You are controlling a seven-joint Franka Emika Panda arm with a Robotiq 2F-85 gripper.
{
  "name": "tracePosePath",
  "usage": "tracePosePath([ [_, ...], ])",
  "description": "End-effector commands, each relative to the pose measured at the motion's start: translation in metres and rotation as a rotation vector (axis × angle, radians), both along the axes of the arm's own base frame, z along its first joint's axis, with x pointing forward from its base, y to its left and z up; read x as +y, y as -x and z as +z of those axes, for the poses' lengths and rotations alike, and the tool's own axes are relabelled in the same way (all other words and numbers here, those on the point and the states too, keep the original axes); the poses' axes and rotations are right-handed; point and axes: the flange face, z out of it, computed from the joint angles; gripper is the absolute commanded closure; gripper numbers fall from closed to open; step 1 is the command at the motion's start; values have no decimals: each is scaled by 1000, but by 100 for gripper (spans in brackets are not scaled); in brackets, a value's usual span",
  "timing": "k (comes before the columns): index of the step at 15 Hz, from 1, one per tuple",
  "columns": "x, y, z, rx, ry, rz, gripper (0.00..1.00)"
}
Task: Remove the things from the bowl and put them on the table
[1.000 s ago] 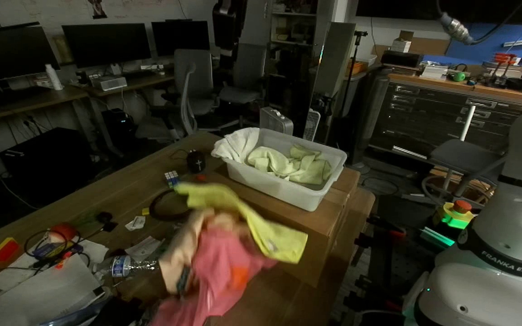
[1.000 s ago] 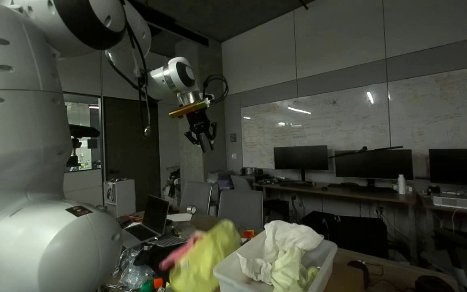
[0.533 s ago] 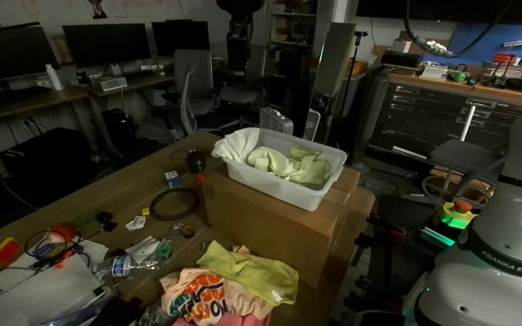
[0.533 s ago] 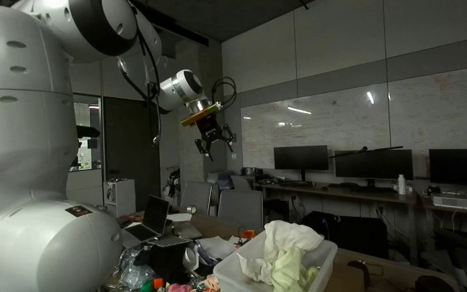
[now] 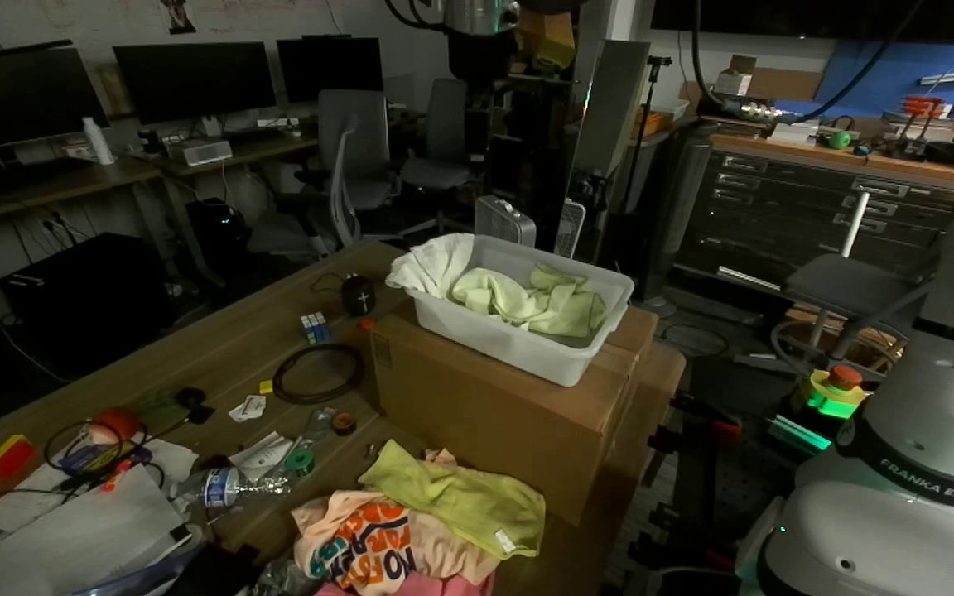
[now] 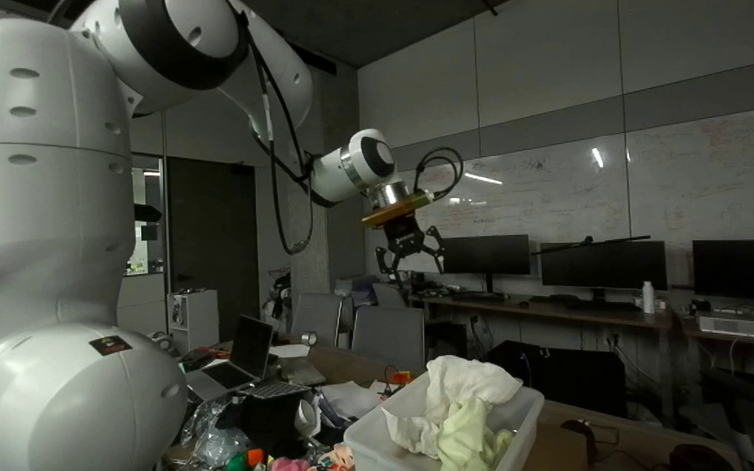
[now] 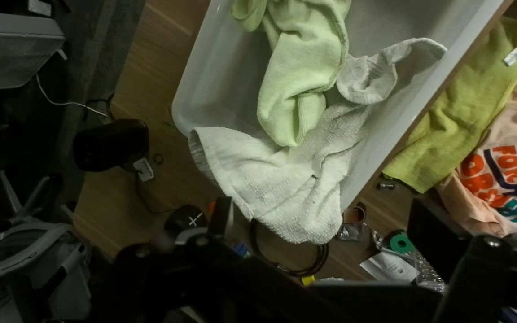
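The white bowl (image 5: 510, 346) stands on a cardboard box and holds two cloths. A white cloth (image 7: 276, 184) hangs over its rim at one end, and a pale green cloth (image 7: 303, 76) lies crumpled beside it. On the wooden table (image 5: 228, 331), in front of the box, lie a yellow cloth (image 5: 460, 497), a peach cloth with orange print (image 5: 378, 534) and a pink cloth (image 5: 436, 586), partly cut off by the frame. My gripper (image 6: 419, 276) is up in the air with its fingers spread wide and nothing between them. From the wrist, the white cloth appears below the gap.
The cardboard box (image 5: 485, 414) raises the bowl above the tabletop. Around lie a coiled cable (image 5: 320, 397), a puzzle cube (image 5: 315, 328), a plastic bottle (image 5: 228, 487) and papers (image 5: 88, 526). A laptop (image 6: 249, 347) and more clutter sit near the arm's base.
The yellow, peach and pink cloths, blurred in mid-air a second ago, now rest on the table. My gripper has spread its fingers and moved lower, rightward in an exterior view. The bowl has stayed put.
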Motion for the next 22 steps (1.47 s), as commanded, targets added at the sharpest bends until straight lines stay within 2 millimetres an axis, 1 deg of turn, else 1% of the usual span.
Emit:
tracePosePath([
  [1, -38, -15, -34, -11, -73, 47, 0],
  [3, -53, -23, -60, 0, -108, 68, 0],
  [5, -61, -31, -82, -6, -140, 77, 0],
  [11, -71, -55, -143, -74, -171, 66, 0],
  [16, -83, -64, -182, -85, -159, 50, 0],
  [22, -97, -65, -216, -50, -172, 23, 0],
])
